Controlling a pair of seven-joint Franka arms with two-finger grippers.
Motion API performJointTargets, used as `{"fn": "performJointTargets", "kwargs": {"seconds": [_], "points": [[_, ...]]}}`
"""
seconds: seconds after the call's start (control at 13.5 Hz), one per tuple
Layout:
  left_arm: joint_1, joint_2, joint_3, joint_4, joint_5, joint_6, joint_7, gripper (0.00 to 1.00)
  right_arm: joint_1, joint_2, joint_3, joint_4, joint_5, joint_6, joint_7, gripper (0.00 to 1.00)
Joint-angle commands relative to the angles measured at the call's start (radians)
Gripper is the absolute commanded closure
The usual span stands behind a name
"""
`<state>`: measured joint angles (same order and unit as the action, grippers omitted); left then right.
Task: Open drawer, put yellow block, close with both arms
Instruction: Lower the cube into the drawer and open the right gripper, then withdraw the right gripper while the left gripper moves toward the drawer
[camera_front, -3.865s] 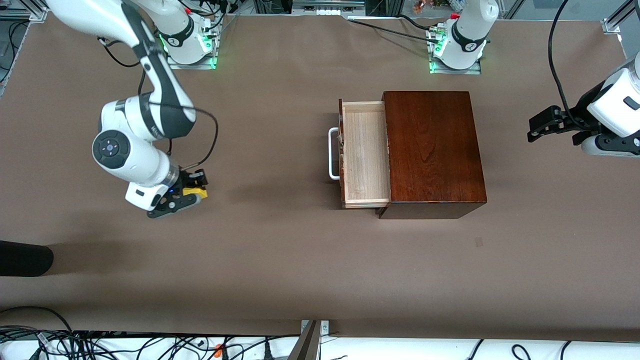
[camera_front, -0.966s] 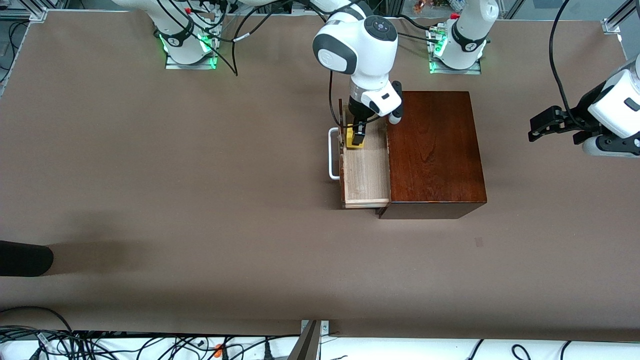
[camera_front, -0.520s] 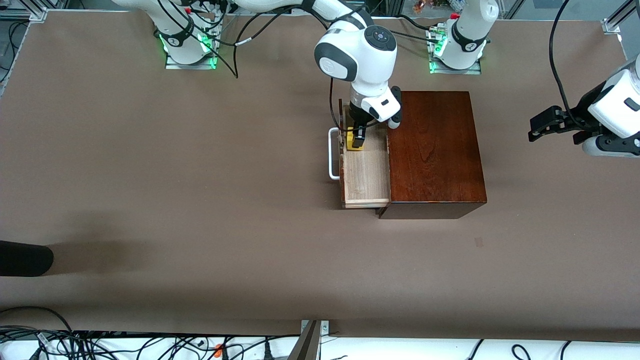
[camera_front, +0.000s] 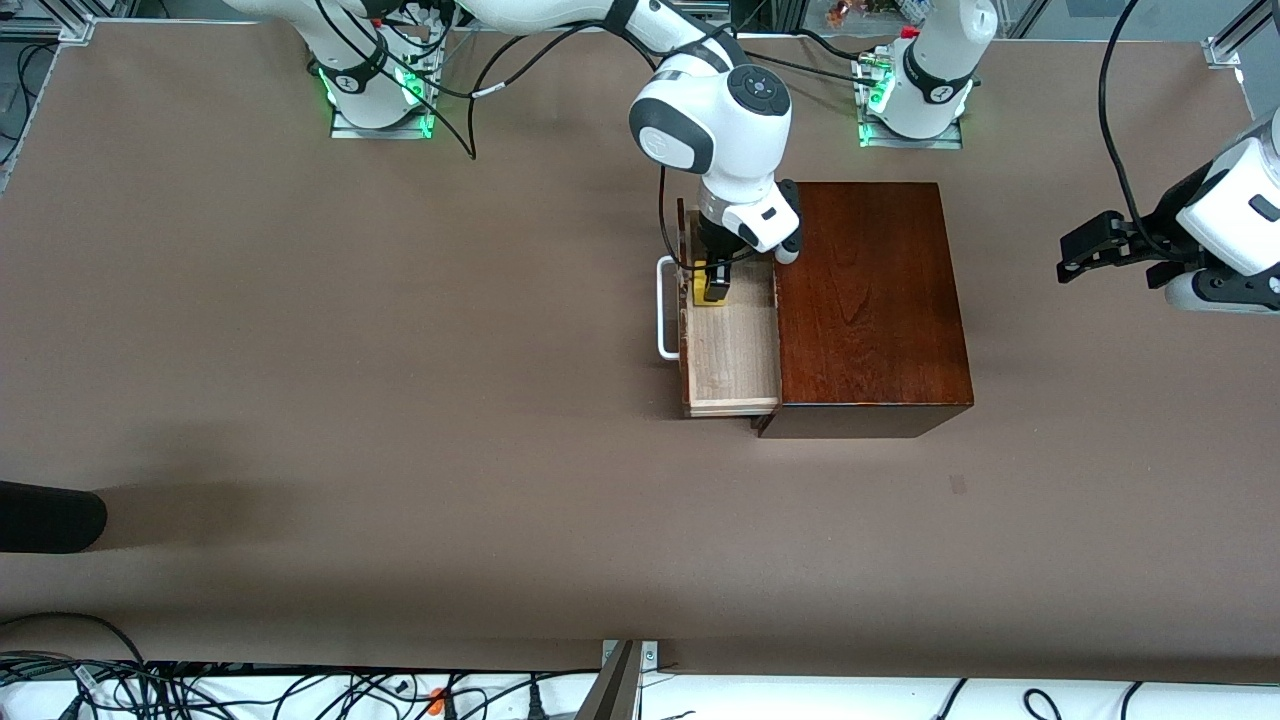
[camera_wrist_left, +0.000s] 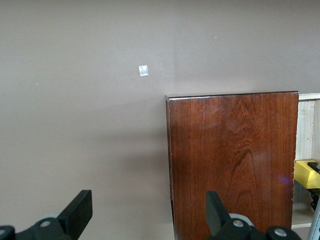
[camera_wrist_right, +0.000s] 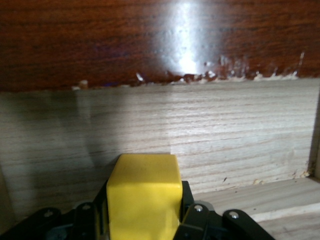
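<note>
The drawer (camera_front: 733, 345) stands pulled out of the dark mahogany box (camera_front: 865, 300), its pale wood tray open and its white handle (camera_front: 662, 308) toward the right arm's end. My right gripper (camera_front: 711, 286) is shut on the yellow block (camera_front: 701, 291) and holds it low inside the drawer, close to the drawer's front panel. In the right wrist view the block (camera_wrist_right: 144, 197) sits between the fingers before the pale inner wall (camera_wrist_right: 210, 130). My left gripper (camera_front: 1085, 252) is open and empty, waiting in the air off the left arm's end of the box; its wrist view shows the box (camera_wrist_left: 232, 160) and the block (camera_wrist_left: 307, 173).
A black object (camera_front: 45, 516) lies at the right arm's end of the table, near the front camera. Cables (camera_front: 200, 685) run along the table's near edge. A small pale mark (camera_wrist_left: 143, 70) is on the brown table surface.
My right arm carried the yellow block from the table at its own end over to the drawer, and in the last second lowered it a little deeper into the tray. The left arm has not moved.
</note>
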<state>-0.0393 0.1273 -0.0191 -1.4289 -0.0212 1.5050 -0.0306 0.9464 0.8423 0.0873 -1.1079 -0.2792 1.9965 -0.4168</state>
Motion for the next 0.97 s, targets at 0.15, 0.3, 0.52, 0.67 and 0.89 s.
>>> {"fn": "performJointTargets", "kwargs": {"seconds": [0.15, 0.3, 0.52, 0.67, 0.89], "points": [[-0.004, -0.02, 0.004, -0.015, -0.011, 0.003, 0.012, 0.0, -0.014, 0.034, 0.0, 0.037, 0.018, 0.018, -0.049, 0.0], [-0.004, -0.02, 0.004, -0.015, -0.011, 0.003, 0.011, 0.0, -0.014, 0.023, -0.001, 0.039, 0.053, 0.002, -0.046, 0.0], [-0.004, -0.02, 0.004, -0.015, -0.011, 0.004, 0.012, 0.0, -0.021, -0.006, -0.011, 0.12, 0.13, -0.112, -0.043, 0.0], [-0.004, -0.017, 0.004, -0.015, -0.011, 0.006, 0.012, 0.0, -0.037, -0.052, -0.012, 0.177, 0.141, -0.203, -0.043, 0.0], [-0.005, 0.0, 0.005, -0.002, -0.013, 0.009, 0.011, 0.0, -0.115, -0.193, -0.017, 0.177, 0.138, -0.322, -0.042, 0.0]]}}
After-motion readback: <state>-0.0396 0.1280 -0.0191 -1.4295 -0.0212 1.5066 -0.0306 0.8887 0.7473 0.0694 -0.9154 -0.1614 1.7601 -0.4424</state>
